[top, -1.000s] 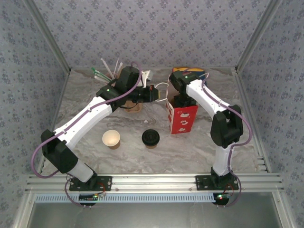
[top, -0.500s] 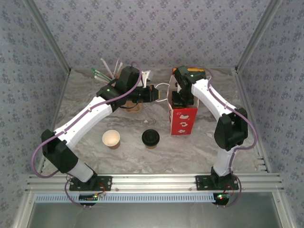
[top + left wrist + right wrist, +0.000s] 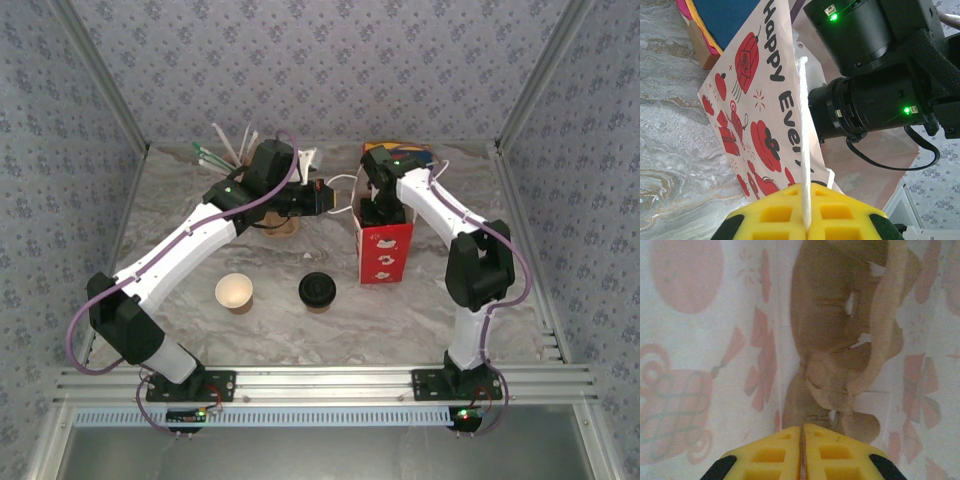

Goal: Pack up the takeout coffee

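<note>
Lidded coffee cup [image 3: 316, 290] upright on the marble table [image 3: 420, 312], black lid facing up, long axis vertical.

Just to its left stands an open paper cup [image 3: 234, 292]; to its right and slightly farther back, a red-and-white gift bag [image 3: 384, 252], also upright. The left gripper [image 3: 806, 220] is clamped on the bag's white cord handle [image 3: 803, 125], well behind the coffee. The right gripper [image 3: 802, 440] – pads pressed together – is down inside the bag's mouth, pointing down at the brown cup carrier in its bottom. The coffee touches neither gripper. Straws [image 3: 225, 148] stand at the back left.
</note>
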Available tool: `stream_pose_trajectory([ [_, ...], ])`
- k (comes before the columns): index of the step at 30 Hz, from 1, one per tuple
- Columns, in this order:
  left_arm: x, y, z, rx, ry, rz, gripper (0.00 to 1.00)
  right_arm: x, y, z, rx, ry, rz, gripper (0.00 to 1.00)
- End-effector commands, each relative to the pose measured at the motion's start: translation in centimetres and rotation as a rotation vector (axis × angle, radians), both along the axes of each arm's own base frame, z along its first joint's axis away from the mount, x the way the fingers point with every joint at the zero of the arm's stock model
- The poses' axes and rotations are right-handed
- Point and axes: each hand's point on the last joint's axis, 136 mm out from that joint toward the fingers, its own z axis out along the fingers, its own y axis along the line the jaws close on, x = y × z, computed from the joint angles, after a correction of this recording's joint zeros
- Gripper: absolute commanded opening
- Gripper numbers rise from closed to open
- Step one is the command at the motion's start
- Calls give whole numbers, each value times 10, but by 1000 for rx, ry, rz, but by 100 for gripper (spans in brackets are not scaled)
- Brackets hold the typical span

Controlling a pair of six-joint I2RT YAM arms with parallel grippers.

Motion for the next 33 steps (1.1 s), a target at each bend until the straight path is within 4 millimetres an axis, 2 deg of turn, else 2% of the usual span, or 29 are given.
stream_pose_trajectory([
  [1,-3,3,8,-12,-10,-7,0,-7,-20,-12,-106,39,-16,11],
  [9,-3,3,8,-10,-11,-10,0,-9,-34,-21,-194,49,-5,10],
  [33,-4,3,9,-7,-13,-10,0,-9,-50,-32,-329,55,35,10],
])
